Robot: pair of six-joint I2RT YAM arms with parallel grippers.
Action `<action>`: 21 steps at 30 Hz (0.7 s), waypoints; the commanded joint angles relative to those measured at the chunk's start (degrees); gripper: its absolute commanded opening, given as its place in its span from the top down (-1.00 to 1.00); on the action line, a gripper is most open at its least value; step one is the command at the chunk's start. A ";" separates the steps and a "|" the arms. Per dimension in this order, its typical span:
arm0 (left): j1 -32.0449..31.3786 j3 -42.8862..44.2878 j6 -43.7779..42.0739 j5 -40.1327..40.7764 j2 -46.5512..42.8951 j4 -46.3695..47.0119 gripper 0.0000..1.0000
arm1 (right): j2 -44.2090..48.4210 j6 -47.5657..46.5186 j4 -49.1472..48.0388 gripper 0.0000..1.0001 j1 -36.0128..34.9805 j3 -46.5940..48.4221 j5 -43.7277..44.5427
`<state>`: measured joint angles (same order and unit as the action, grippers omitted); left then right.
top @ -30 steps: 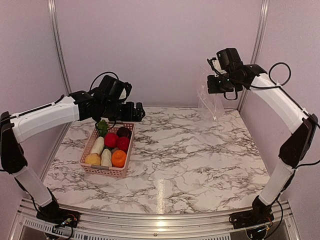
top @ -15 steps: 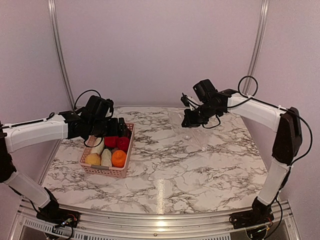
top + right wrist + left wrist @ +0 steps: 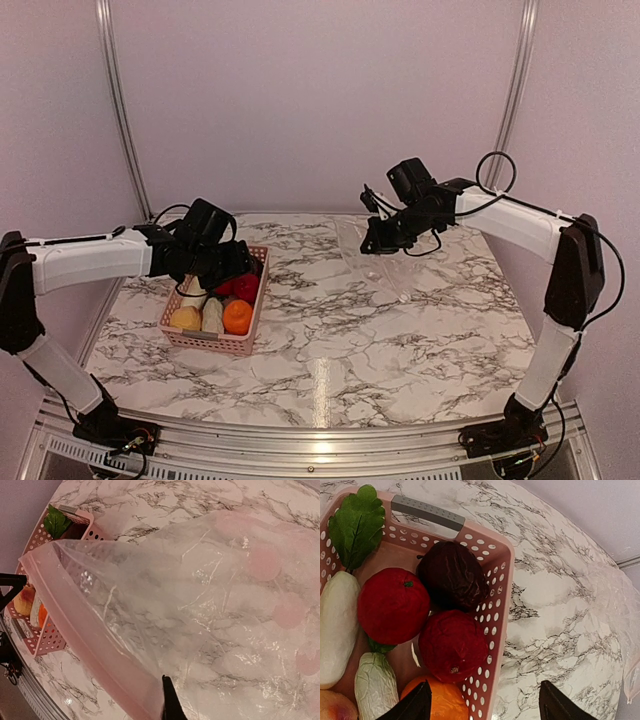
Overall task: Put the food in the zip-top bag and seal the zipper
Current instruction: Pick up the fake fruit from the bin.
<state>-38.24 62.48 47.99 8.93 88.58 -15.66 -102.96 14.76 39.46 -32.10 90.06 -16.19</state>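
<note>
The food lies in a pink basket: two red round pieces, a dark brown piece, an orange, a yellow fruit and white radishes with green leaves. My left gripper hangs open just above the basket's right side; in the left wrist view the gripper straddles the basket wall. My right gripper is shut on the clear zip-top bag near its mouth. The pink-tinted zipper strip runs diagonally in front of the right gripper. The bag drapes onto the table.
The basket has a grey handle at its far end. The bag's edge also shows at the right of the left wrist view. Marble tabletop lies between basket and bag. Walls and metal posts enclose the back and sides.
The right arm swung the bag down from high at the back right to the table's middle, then held still. The left gripper dropped lower over the basket.
</note>
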 commanded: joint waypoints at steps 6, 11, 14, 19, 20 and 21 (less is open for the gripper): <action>1.16 -0.99 12.55 -1.37 2.26 -0.54 -0.46 | 1.34 -3.29 6.62 1.00 -2.69 4.26 11.43; 2.80 0.57 14.74 -3.05 4.77 -3.25 -0.49 | 1.78 -3.07 7.25 1.00 -2.66 5.38 10.06; 3.60 0.85 15.32 -4.33 6.27 -2.42 -0.50 | 1.53 -2.62 7.43 1.00 -2.69 5.66 7.75; 4.64 1.44 16.92 -6.63 9.21 0.54 -0.49 | 1.82 -3.67 8.32 1.00 -2.69 5.91 7.24; 4.66 1.97 16.82 -6.69 9.80 0.62 -0.49 | 1.94 -3.69 8.28 1.00 -2.64 5.73 7.18; 4.74 2.68 16.55 -6.84 10.57 0.52 -0.49 | 2.04 -3.69 8.20 1.00 -2.70 5.60 7.02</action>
<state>-33.98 62.19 63.68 3.81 96.55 -15.70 -102.83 11.88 46.15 -34.50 93.73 -8.38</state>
